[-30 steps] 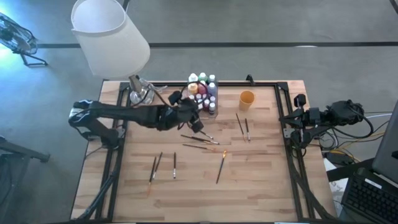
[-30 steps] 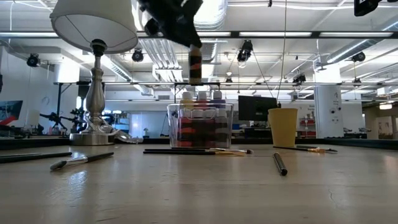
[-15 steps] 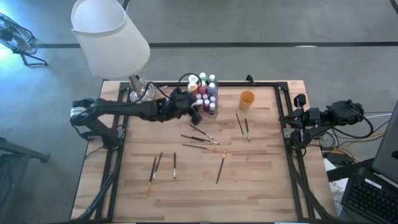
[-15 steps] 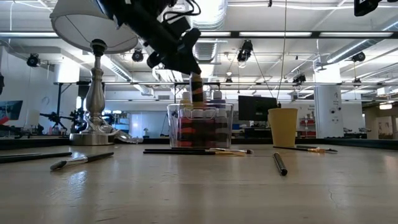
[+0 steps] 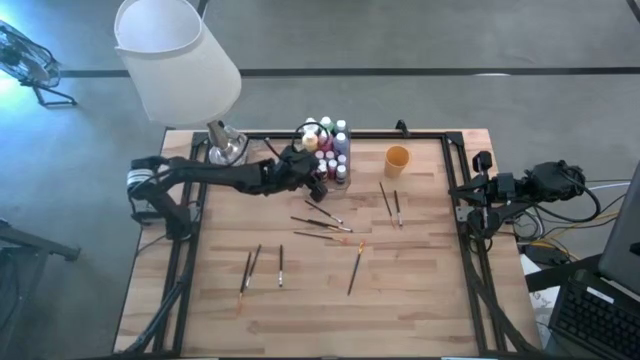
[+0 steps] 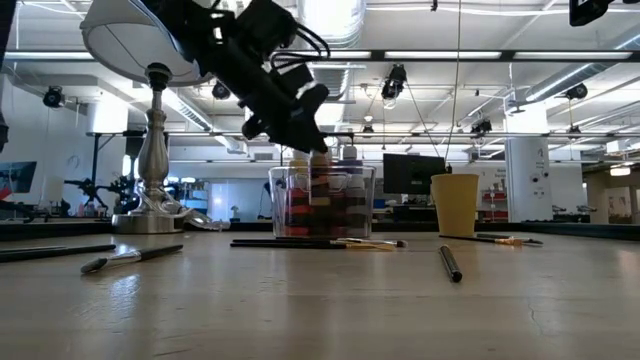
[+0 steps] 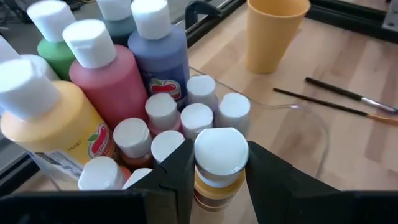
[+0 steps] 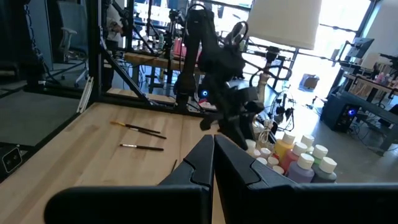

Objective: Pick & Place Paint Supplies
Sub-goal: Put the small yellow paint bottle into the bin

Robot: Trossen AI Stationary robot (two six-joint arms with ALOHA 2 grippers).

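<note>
My left gripper [image 7: 219,177] is shut on a small yellow-brown paint bottle [image 7: 219,152] with a white cap, holding it low among the capped bottles in the clear plastic box [image 5: 331,150]. In the low view the left gripper [image 6: 308,150] sits at the box's [image 6: 322,205] top rim with the held bottle [image 6: 320,190] inside. Larger yellow [image 7: 53,127], red [image 7: 109,71], purple [image 7: 158,46] and green [image 7: 53,43] bottles stand behind it. Thin dark paintbrushes [image 5: 322,227] lie scattered on the table. My right gripper [image 5: 480,190] rests shut at the table's right edge.
A small orange cup [image 5: 397,158] stands to the right of the box. A lamp with a white shade [image 5: 175,55] stands at the back left corner. More brushes lie near the cup [image 5: 390,203], in the middle [image 5: 354,268] and at front left [image 5: 252,268].
My left gripper has swung back toward the box and come down, carrying the small bottle from above the box into it. The right arm has not moved.
</note>
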